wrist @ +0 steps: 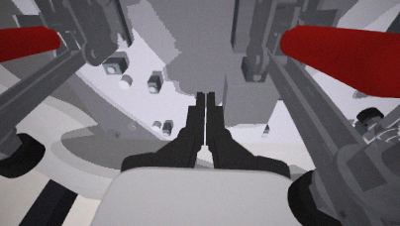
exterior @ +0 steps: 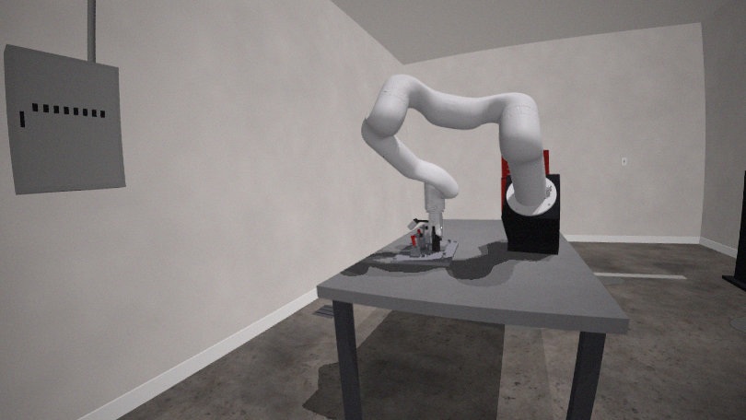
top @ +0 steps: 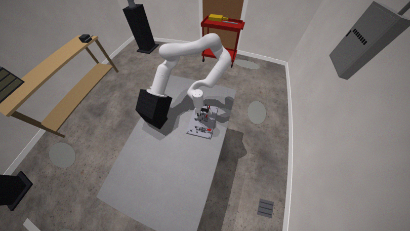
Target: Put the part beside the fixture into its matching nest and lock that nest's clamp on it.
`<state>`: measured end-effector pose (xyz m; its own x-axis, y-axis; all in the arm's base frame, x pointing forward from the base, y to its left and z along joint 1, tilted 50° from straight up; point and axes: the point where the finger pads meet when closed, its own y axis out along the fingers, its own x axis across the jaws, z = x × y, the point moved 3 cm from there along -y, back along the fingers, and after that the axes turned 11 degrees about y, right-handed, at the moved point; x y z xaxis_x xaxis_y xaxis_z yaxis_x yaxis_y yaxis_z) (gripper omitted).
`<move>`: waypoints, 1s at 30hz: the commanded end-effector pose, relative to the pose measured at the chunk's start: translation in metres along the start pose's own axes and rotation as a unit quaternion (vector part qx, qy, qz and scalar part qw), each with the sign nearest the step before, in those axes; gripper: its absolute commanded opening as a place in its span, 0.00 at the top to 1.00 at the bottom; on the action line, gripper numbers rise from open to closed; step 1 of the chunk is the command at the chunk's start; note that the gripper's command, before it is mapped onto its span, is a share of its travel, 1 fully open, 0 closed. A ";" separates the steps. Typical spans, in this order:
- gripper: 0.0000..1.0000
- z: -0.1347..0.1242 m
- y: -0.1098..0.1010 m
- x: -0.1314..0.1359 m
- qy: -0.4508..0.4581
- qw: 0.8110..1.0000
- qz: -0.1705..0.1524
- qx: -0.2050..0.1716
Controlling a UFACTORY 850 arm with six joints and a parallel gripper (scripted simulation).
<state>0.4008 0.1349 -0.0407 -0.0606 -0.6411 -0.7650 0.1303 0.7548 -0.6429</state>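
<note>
The claw (top: 197, 114) (exterior: 435, 244) (wrist: 205, 103) has its two fingers pressed together, pinching nothing. One clamp with a red handle (wrist: 31, 43) stands to its left in the wrist view, another red handle (wrist: 342, 58) to its right, leaving a gap between. One grey block (wrist: 250, 101), apparently the part, lies just right of the fingertips on the plate (top: 207, 124) (wrist: 149, 55); its seating is unclear.

The fixture plate (top: 198, 134) (exterior: 425, 261) stands on the table (top: 166, 166) (exterior: 470, 292). In the top view, the arm's pedestal (top: 153, 110) (exterior: 531, 229) is left of the plate, the tool cart (top: 222, 25) behind it, the workbench (top: 51, 61) far left.
</note>
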 end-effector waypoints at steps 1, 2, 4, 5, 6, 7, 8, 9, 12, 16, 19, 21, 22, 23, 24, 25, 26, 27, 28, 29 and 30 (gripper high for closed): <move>1.00 -0.003 0.000 -0.012 0.000 1.000 0.000 0.000; 1.00 -0.003 0.000 -0.013 0.000 1.000 0.000 0.000; 1.00 -0.003 0.000 -0.014 0.000 1.000 0.000 0.000; 1.00 -0.003 0.000 -0.014 0.000 1.000 0.000 0.000; 1.00 -0.003 0.000 -0.014 0.000 1.000 0.000 0.000; 1.00 -0.003 0.000 -0.014 0.000 1.000 0.000 0.000; 1.00 -0.003 0.000 -0.014 0.000 1.000 0.000 0.000; 1.00 -0.003 -0.001 -0.014 0.000 1.000 0.000 0.000; 1.00 -0.003 -0.006 -0.014 0.000 1.000 0.000 0.000; 1.00 -0.003 -0.021 -0.014 0.000 1.000 0.000 0.000; 1.00 -0.003 -0.032 -0.014 0.000 1.000 0.000 0.000; 1.00 -0.003 -0.035 -0.014 0.000 1.000 0.000 0.000; 1.00 -0.003 -0.035 -0.014 0.000 1.000 0.000 0.000; 1.00 -0.003 -0.037 -0.014 0.000 1.000 0.000 0.000; 1.00 -0.003 -0.039 -0.014 0.000 1.000 0.000 0.000; 1.00 -0.003 -0.040 -0.014 0.000 1.000 0.000 0.000; 1.00 -0.003 -0.040 -0.014 0.000 1.000 0.000 0.000; 1.00 -0.003 -0.040 -0.014 0.000 1.000 0.000 0.000; 1.00 -0.003 -0.040 -0.014 0.000 1.000 0.000 0.000; 1.00 -0.003 -0.040 -0.014 0.000 1.000 0.000 0.000; 1.00 -0.003 -0.040 -0.014 0.000 1.000 0.000 0.000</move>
<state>0.3934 0.1158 -0.0058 -0.0609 -0.6416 -0.7646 0.1300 0.7544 -0.6434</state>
